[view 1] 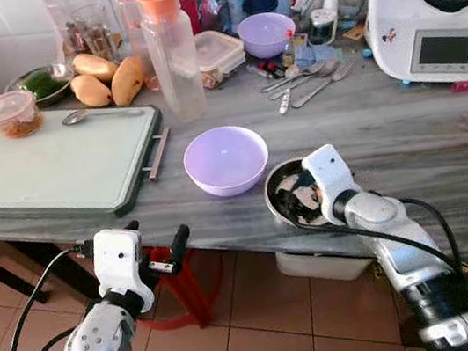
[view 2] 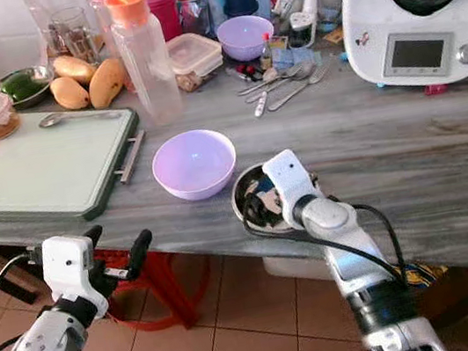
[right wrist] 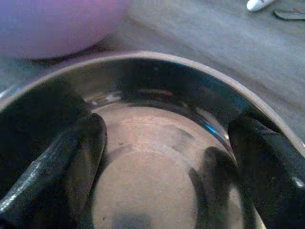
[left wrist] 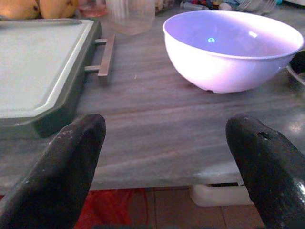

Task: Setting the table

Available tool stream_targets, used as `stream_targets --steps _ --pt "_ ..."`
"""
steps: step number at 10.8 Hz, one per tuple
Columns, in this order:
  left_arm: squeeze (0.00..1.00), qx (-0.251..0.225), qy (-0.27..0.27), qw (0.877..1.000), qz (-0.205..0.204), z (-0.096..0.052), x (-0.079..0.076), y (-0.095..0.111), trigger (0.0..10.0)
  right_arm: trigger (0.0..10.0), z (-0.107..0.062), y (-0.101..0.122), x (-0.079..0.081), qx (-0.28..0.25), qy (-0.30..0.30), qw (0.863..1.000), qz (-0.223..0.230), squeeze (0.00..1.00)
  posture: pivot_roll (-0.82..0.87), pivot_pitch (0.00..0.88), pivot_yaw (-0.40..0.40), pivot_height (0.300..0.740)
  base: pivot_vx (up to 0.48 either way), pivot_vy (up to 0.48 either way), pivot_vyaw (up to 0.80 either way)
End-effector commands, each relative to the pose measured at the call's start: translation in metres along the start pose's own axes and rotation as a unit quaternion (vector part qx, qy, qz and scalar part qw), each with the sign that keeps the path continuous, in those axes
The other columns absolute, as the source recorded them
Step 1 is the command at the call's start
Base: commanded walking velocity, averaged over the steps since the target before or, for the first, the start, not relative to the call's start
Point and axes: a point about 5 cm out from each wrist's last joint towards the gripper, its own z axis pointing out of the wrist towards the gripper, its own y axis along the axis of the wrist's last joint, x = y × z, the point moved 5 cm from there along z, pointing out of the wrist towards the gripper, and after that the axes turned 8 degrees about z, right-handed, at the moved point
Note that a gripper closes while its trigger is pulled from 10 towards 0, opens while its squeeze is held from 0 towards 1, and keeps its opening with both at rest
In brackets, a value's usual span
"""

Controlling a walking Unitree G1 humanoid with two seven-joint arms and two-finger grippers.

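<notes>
Right gripper [view 1: 301, 193] is inside the steel bowl [view 1: 280, 208]; left gripper [view 1: 136, 244] waits in front of the counter edge.

The steel bowl lies directly around the right fingers [right wrist: 81, 157], which are spread wide inside it, not yet closed on the rim. The near lilac bowl [view 1: 226, 159] stands just beside them, toward the left arm; ahead of the open, empty left fingers [left wrist: 71, 162], slightly to their right. I count two lilac bowls, the second [view 1: 267, 33] far behind, two steel bowls, one tray [view 1: 55, 168].
</notes>
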Motion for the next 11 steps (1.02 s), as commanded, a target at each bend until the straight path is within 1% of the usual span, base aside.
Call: stream_targets --steps 1,2,3,4,7,8,9,10,11 --pt "0.0 0.001 -0.003 1.0 0.007 0.001 0.0 0.002 10.0 10.0 0.004 0.004 0.005 -0.006 0.011 1.0 0.004 1.0 0.0 0.0 0.059 0.74 0.0 0.0 0.0" --pt "0.0 0.001 -0.003 1.0 0.007 0.002 0.0 0.002 10.0 10.0 0.006 0.005 0.008 -0.007 0.014 1.0 0.005 1.0 0.0 0.0 0.059 0.74 0.0 0.0 0.0" --pt "0.0 0.0 -0.004 1.0 0.007 0.003 -0.001 0.003 10.0 10.0 0.013 0.009 0.013 -0.014 0.022 1.0 0.002 0.99 0.0 0.0 0.056 0.74 0.0 0.0 0.0" --pt "0.0 -0.001 -0.003 1.0 0.007 0.003 -0.001 0.003 10.0 10.0 0.016 0.013 0.015 -0.018 0.025 1.0 0.001 1.0 0.0 0.0 0.054 0.74 0.0 0.0 0.0" --pt "0.0 0.001 -0.002 1.0 0.006 0.001 -0.001 0.002 10.0 10.0 0.018 0.016 0.012 -0.024 0.025 0.999 -0.001 1.0 0.0 0.0 0.05 0.74 0.0 0.0 0.0" --pt "0.0 0.0 -0.001 1.0 0.005 0.002 -0.001 0.002 10.0 10.0 0.011 0.03 0.006 -0.051 0.015 0.999 -0.001 0.99 0.0 0.0 0.051 0.74 0.0 0.0 0.0" --pt "0.0 0.0 -0.001 1.0 0.005 0.002 -0.001 0.002 10.0 10.0 0.01 0.033 0.006 -0.055 0.013 0.998 -0.002 0.99 0.0 0.0 0.051 0.74 0.0 0.0 0.0" --pt "0.0 0.0 -0.001 1.0 0.005 0.003 -0.001 0.002 10.0 10.0 0.006 0.04 0.003 -0.07 0.009 0.998 -0.001 1.0 -0.01 0.0 0.052 0.74 0.0 0.0 0.0" --pt "0.0 -0.003 0.0 1.0 0.004 0.004 0.0 0.003 10.0 10.0 -0.003 0.057 0.0 -0.102 0.004 0.995 -0.001 1.0 -0.01 0.0 0.051 0.74 0.0 0.0 0.0"
